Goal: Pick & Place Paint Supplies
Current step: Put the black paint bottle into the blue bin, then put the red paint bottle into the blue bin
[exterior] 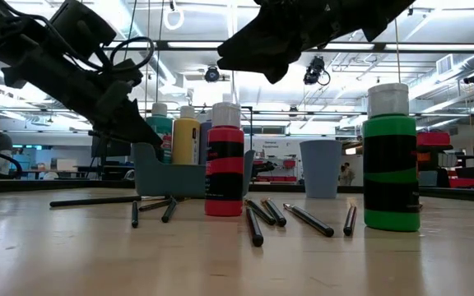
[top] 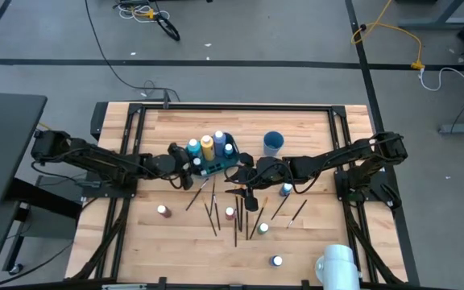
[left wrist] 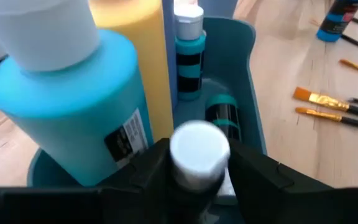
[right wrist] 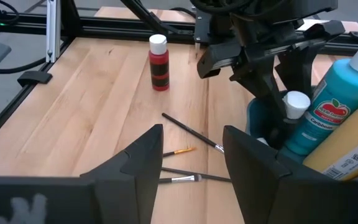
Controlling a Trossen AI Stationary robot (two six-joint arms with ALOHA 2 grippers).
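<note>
A teal bin (top: 216, 167) stands mid-table with a big blue bottle (left wrist: 73, 106), a yellow bottle (left wrist: 135, 50) and a small teal-banded bottle (left wrist: 190, 56) upright inside. My left gripper (left wrist: 199, 171) reaches into the bin from the table's left. It is open, its fingers on either side of a small bottle's white cap (left wrist: 199, 152); that bottle's dark body (left wrist: 221, 115) reaches down into the bin. My right gripper (right wrist: 191, 168) hovers open and empty just right of the bin (right wrist: 257, 118), above loose paintbrushes (top: 236, 213).
A blue cup (top: 273, 143) stands behind and to the right of the bin. Loose bottles stand on the table: red (top: 162, 210), red (top: 230, 213), green (top: 263, 229), blue (top: 286, 190), one near the front (top: 276, 261). A white object (top: 337, 264) sits at the front right.
</note>
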